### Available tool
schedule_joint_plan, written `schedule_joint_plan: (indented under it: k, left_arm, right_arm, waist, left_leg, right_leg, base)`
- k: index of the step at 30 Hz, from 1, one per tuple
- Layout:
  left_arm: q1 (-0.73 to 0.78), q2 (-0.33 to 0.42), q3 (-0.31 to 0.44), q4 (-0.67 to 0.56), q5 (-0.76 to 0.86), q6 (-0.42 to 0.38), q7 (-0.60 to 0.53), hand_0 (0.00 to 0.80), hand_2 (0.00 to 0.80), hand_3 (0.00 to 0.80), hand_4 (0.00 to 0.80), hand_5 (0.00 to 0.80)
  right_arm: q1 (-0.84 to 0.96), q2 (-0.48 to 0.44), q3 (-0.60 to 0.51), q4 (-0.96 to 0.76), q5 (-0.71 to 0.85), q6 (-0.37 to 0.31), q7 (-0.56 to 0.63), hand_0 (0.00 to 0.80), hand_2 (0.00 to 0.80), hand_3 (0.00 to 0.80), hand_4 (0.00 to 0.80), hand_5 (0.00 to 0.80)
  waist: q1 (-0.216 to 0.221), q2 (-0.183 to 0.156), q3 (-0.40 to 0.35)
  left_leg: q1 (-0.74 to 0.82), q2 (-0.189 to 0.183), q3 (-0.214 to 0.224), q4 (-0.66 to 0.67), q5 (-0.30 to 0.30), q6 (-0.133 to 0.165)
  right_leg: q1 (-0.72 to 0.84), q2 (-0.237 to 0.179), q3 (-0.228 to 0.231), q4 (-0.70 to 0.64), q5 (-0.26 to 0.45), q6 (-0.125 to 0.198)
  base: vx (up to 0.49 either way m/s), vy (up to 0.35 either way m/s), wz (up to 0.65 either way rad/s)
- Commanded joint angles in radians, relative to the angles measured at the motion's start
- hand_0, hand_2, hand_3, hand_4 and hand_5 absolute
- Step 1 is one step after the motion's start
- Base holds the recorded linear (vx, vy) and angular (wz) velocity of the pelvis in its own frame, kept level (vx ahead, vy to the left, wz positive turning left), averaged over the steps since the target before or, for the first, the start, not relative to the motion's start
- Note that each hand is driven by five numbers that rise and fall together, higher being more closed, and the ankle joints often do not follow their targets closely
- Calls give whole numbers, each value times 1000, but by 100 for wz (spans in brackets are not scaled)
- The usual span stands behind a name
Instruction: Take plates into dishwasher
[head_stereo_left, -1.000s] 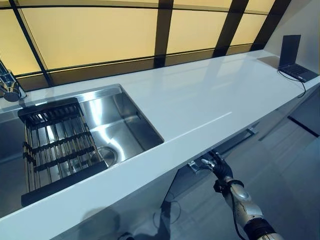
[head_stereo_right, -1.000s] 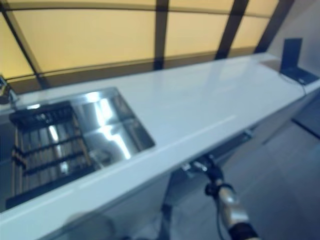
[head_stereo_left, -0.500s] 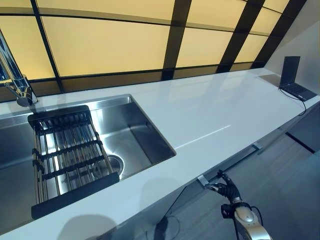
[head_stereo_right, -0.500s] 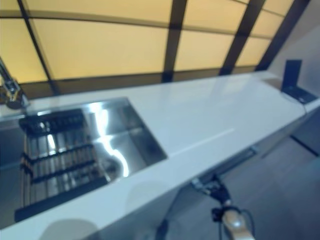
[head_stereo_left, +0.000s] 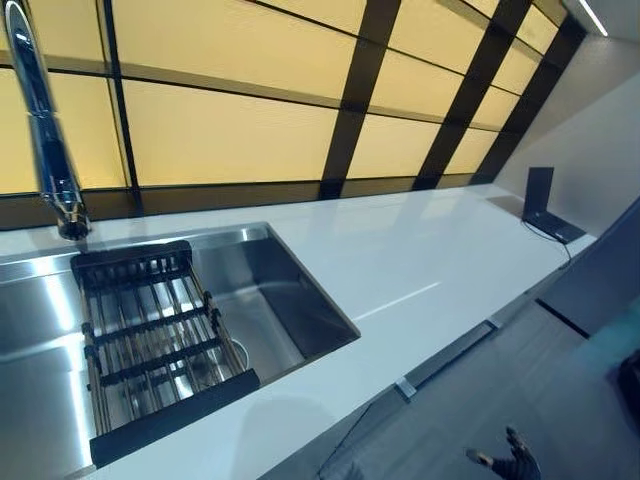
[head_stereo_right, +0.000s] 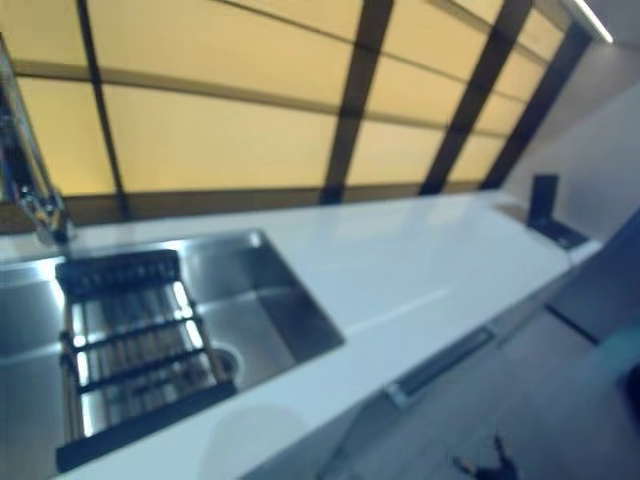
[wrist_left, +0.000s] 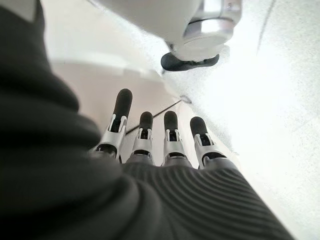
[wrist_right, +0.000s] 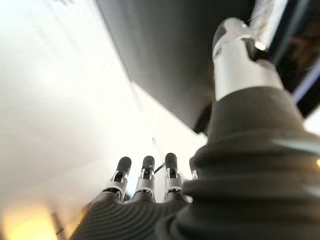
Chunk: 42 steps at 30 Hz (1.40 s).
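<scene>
No plate shows in any view. Under the white counter (head_stereo_left: 400, 260) runs a grey front panel with a long bar handle (head_stereo_left: 445, 355). My right hand (head_stereo_left: 510, 462) hangs low in front of that panel, clear of the handle, with its fingers (wrist_right: 145, 175) straight and nothing in them. My left hand (wrist_left: 165, 135) shows only in its own wrist view, its fingers straight and empty, over pale floor.
A steel sink (head_stereo_left: 270, 300) is set into the counter's left part, with a black dish rack (head_stereo_left: 150, 350) inside it and a chrome tap (head_stereo_left: 45, 130) behind. A dark device with a cable (head_stereo_left: 545, 210) stands at the counter's far right end. Amber window panes line the back.
The camera has tilted up, so the whole scene sits lower. My right hand has come away from the bar handle's end and dropped lower to the right.
</scene>
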Motion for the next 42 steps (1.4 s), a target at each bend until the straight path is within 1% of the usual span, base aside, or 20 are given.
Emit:
schedule_joint_plan:
  k: [1,4,7,10,13,15,17,19,20,23,25,26,27,28,30,33,35,38,40,42]
  left_arm:
    - [-114,56,66,-27,-30,-21,0,0,0,0,0,0]
    - [-131,64,60,-14,-24,-24,-12,0,0,0,0,0]
    - [-146,61,50,-13,-33,-24,-18,0,0,0,0,0]
    - [-154,51,42,-17,-43,-27,-21,0,0,0,0,0]
    - [-164,30,31,-26,-76,-50,0,0,0,0,0,0]
    - [-167,2,21,-54,-95,-62,18,0,0,0,0,0]
    - [-159,-13,16,-65,-95,-65,27,0,0,0,0,0]
    - [-152,-26,13,-63,-85,-63,23,0,0,0,0,0]
    - [-154,-28,12,-58,-92,-58,26,0,0,0,0,0]
    - [-151,-36,29,-23,-95,-50,41,0,0,0,0,0]
    - [-151,-38,33,4,-83,-46,40,0,0,0,0,0]
    - [-151,-38,33,4,-83,-46,40,0,0,0,0,0]
    - [-147,-41,36,11,-76,-46,43,0,0,0,0,0]
    - [-135,-48,45,14,-65,-49,46,0,0,0,0,0]
    - [-119,-55,63,14,-46,-60,43,0,0,0,0,0]
    - [-94,-57,95,19,-18,-75,24,0,0,0,0,0]
    - [-80,-59,110,25,-8,-87,9,0,0,0,0,0]
    - [-72,-57,109,25,-7,-103,-6,0,0,0,0,0]
    - [-80,-51,87,16,-14,-110,-9,0,0,0,0,0]
    - [-93,-44,72,7,-15,-117,-18,0,0,0,0,0]
  right_arm:
    - [-24,-92,-62,21,35,-34,-22,0,0,0,0,0]
    - [-17,-85,-66,80,45,-38,-26,0,0,0,0,0]
    - [-15,-80,-57,110,49,-41,-39,0,0,0,0,0]
    - [-21,-83,-43,110,40,-48,-44,0,0,0,0,0]
    - [-36,-91,-12,81,30,-56,-24,0,0,0,0,0]
    - [-54,-95,24,52,9,-67,-9,0,0,0,0,0]
    - [-59,-98,42,44,-11,-64,6,0,0,0,0,0]
    - [-60,-101,63,97,-39,-106,32,0,0,0,0,0]
    - [-63,-101,68,120,-53,-121,45,0,0,0,0,0]
    - [-77,-107,91,146,-75,-106,71,0,0,0,0,0]
    - [-67,-98,103,167,-72,-108,73,0,0,0,0,0]
    - [-67,-98,103,167,-72,-108,73,0,0,0,0,0]
    - [-59,-88,105,170,-71,-106,74,0,0,0,0,0]
    - [-43,-70,108,173,-81,-105,74,0,0,0,0,0]
    - [-31,-54,107,183,-93,-111,78,0,0,0,0,0]
    - [-10,-45,103,188,-91,-106,105,0,0,0,0,0]
    - [1,-45,99,192,-89,-101,150,0,0,0,0,0]
    - [11,-43,101,198,-99,-88,194,0,0,0,0,0]
    - [5,-37,108,231,-81,-97,211,0,0,0,0,0]
    - [-2,-25,115,251,-51,-98,230,0,0,0,0,0]
  waist:
    - [-29,17,-5]
    - [-40,22,-11]
    - [-41,30,-13]
    - [-36,39,-3]
    - [-33,48,16]
    - [-25,68,40]
    - [-23,82,54]
    - [-22,108,73]
    - [-22,112,73]
    - [-22,111,57]
    - [-38,95,45]
    - [-38,95,45]
    - [-46,86,39]
    - [-57,68,31]
    - [-67,58,14]
    - [-79,59,-4]
    - [-89,68,-15]
    - [-107,89,-29]
    - [-121,97,-27]
    - [-123,96,-15]
  left_leg:
    - [18,-23,-63,-57,-38,19]
    - [7,-6,-100,-52,-21,5]
    - [-11,10,-141,-45,4,-15]
    - [-38,27,-161,-16,14,-40]
    - [-72,52,-171,15,32,-69]
    - [-103,84,-180,15,85,-106]
    - [-128,100,-162,6,130,-125]
    - [-173,91,-82,9,191,-139]
    - [-173,79,-64,11,187,-137]
    - [-147,30,-59,54,128,-117]
    - [-118,11,-16,135,57,-99]
    - [-118,11,-16,135,57,-99]
    - [-102,1,-3,166,30,-91]
    - [-63,-15,15,240,-23,-76]
    - [-23,-23,16,271,-39,-70]
    - [33,-26,-13,330,-41,-84]
    - [82,-27,-38,308,-44,-96]
    - [176,-7,-35,199,-76,-102]
    - [242,-2,-2,69,-162,-85]
    - [263,-12,-4,12,-186,-71]
  right_leg:
    - [72,6,96,-72,26,28]
    - [96,50,143,-99,-51,25]
    - [131,91,160,-134,-146,15]
    - [149,108,146,-148,-199,-14]
    - [143,124,116,-151,-211,-51]
    - [140,145,86,-166,-204,-80]
    - [155,163,70,-182,-196,-89]
    - [207,196,48,-213,-197,-103]
    - [216,199,40,-227,-195,-106]
    - [215,191,21,-256,-186,-117]
    - [210,168,-6,-265,-176,-122]
    - [210,168,-6,-265,-176,-122]
    - [205,158,-18,-268,-167,-122]
    - [194,140,-32,-280,-146,-116]
    - [169,128,-44,-286,-128,-110]
    - [145,117,-56,-298,-103,-106]
    - [128,113,-57,-305,-84,-97]
    - [89,101,-73,-302,-60,-77]
    - [33,68,-92,-283,-22,-40]
    - [0,44,-98,-279,14,-5]
  base:
    - [-27,-288,14]
    - [-63,-313,31]
    - [-135,-309,44]
    - [-183,-234,19]
    - [-329,-304,37]
    - [-429,-337,45]
    - [-296,-216,43]
    - [-276,-174,25]
    - [-233,-122,37]
    - [-226,-60,53]
    - [-195,-7,55]
    - [-158,5,84]
    - [-215,10,71]
    - [-287,21,60]
    - [-273,55,64]
    - [-241,145,125]
    - [-192,232,93]
    - [-216,350,12]
    - [-221,364,57]
    - [-253,359,42]
